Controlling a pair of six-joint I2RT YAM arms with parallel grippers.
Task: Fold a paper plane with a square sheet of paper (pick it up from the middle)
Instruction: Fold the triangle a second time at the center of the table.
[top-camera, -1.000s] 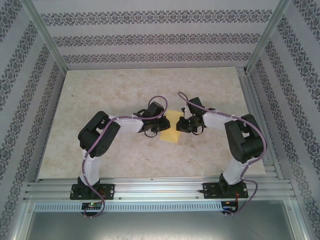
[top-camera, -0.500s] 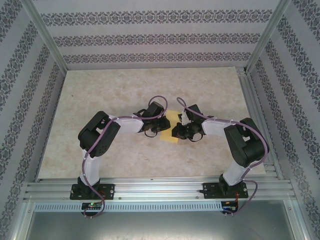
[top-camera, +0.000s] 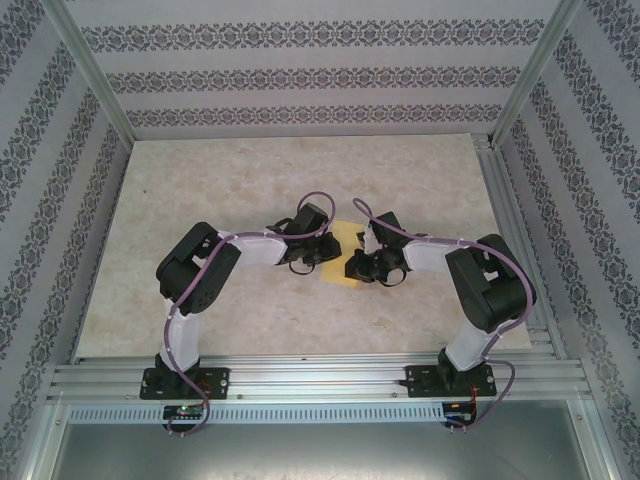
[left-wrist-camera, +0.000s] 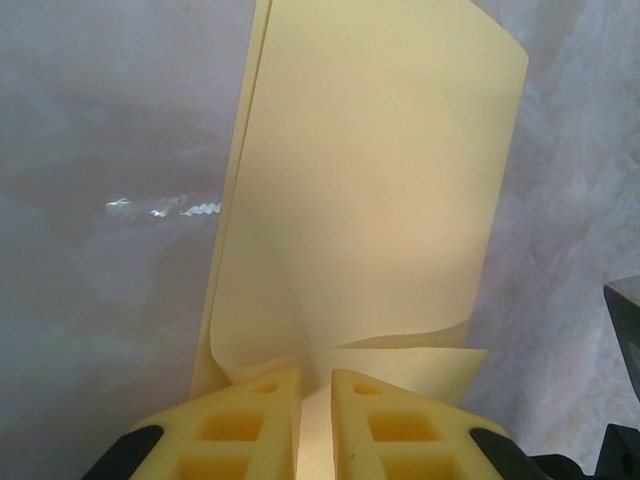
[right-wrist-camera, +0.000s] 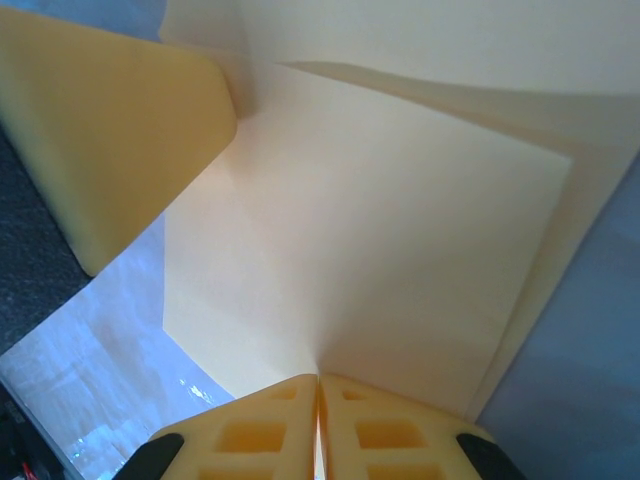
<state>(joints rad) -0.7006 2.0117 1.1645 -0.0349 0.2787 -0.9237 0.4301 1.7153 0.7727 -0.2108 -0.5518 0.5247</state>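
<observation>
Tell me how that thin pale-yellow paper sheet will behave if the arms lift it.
Probably floppy: the thin pale-yellow paper sheet curls and bows between the left pincer and right pincer. Likely light, since it is only a thin sheet. Pulling apart could crease or tear it.

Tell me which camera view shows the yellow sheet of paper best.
Left wrist: the sheet of paper shows nearly whole, its folded layers spreading out from the left hand that rests on it. Right wrist shows a close patch cut by the frame; top external shows small slivers, mostly hidden by the arms.
</observation>
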